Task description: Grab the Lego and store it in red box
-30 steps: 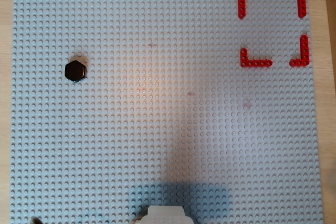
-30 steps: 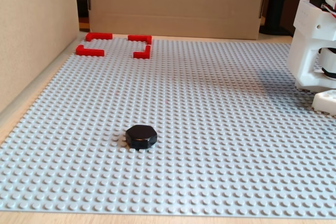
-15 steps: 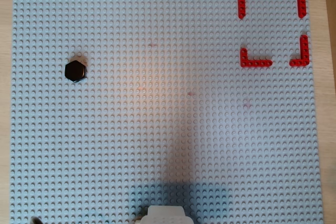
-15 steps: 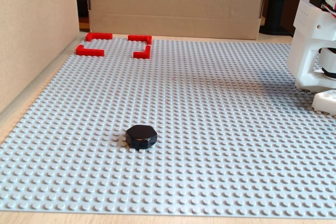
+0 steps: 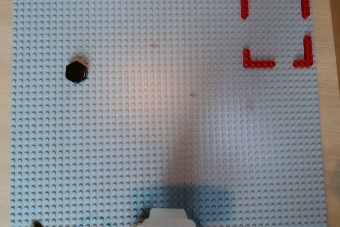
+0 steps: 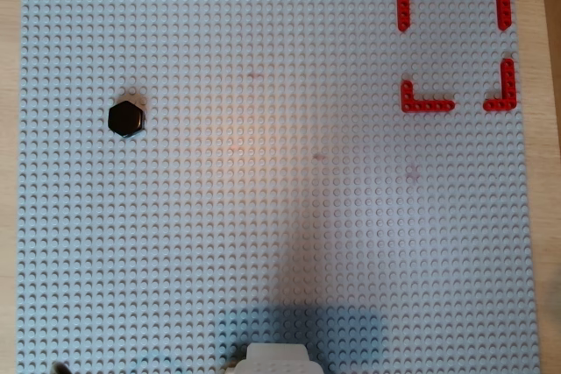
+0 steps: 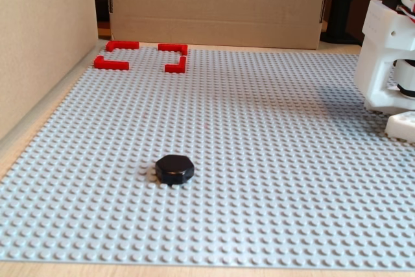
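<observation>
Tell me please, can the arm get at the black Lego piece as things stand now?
Probably yes. The Lego lies alone on the grey baseplate, with nothing beside it or over it. Only the arm's white base shows, at the right edge of the fixed view; its jaws are out of view, so reach is uncertain.

This looks like a hobbyist's home robot setup: a wooden tabletop carries a large grey studded baseplate, fenced on two sides by plain cardboard panels. A white 3D-printed arm base stands at the plate's edge, with dark furniture behind the cardboard.
</observation>
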